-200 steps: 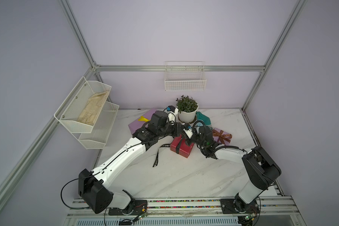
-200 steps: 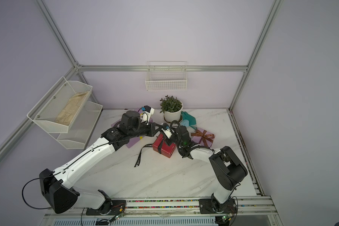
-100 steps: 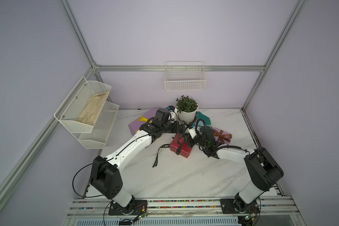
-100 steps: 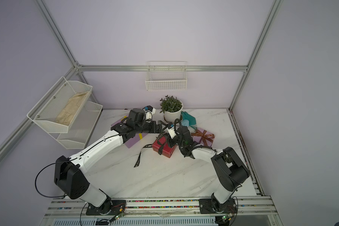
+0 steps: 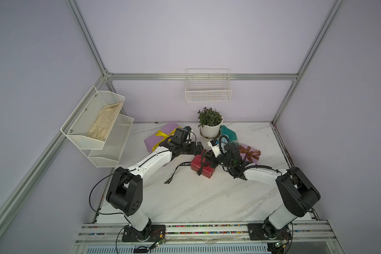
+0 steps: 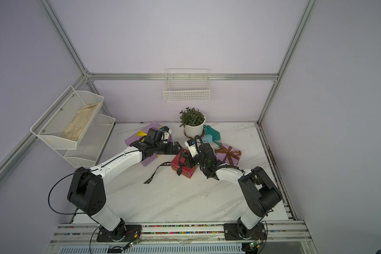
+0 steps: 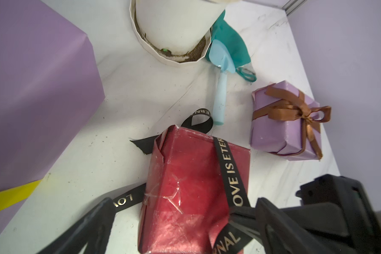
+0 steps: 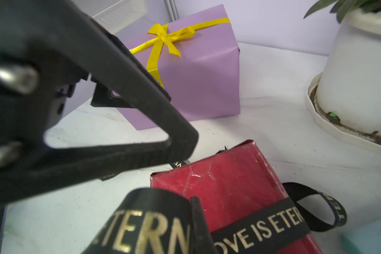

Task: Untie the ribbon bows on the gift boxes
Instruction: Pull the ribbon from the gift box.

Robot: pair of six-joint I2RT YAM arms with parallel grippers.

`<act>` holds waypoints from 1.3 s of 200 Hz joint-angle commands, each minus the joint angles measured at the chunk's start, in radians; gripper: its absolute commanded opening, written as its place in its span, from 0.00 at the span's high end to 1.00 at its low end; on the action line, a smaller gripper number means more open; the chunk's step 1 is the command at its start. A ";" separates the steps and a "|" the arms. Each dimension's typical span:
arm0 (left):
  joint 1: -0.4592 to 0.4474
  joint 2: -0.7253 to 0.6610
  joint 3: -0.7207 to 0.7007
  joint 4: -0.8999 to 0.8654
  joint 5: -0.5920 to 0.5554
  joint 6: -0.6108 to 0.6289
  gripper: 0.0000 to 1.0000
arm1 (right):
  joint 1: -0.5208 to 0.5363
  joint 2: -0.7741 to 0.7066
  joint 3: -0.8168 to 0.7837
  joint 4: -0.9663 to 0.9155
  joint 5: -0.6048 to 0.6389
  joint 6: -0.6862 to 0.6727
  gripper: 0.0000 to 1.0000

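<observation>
I'm getting soft, even light in both top views — shadows are falling faint. Up close, the red box (image 7: 185, 187) is glinting and the black ribbon (image 8: 145, 224) is blurring at the lens.

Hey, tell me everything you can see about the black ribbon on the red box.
The black ribbon is flat and satin-looking, printed with gold-looking letters, LOVE IS ETER showing. One band crosses the top of the red box. A loop and a short end lie on the marble table past one edge, and a long tail trails away across the table. The right gripper is shut on it near the box's other end.
</observation>
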 commanded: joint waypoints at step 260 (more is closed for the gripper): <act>-0.136 0.164 0.003 -0.067 -0.012 0.119 0.10 | 0.002 -0.245 0.181 -0.246 0.066 -0.036 1.00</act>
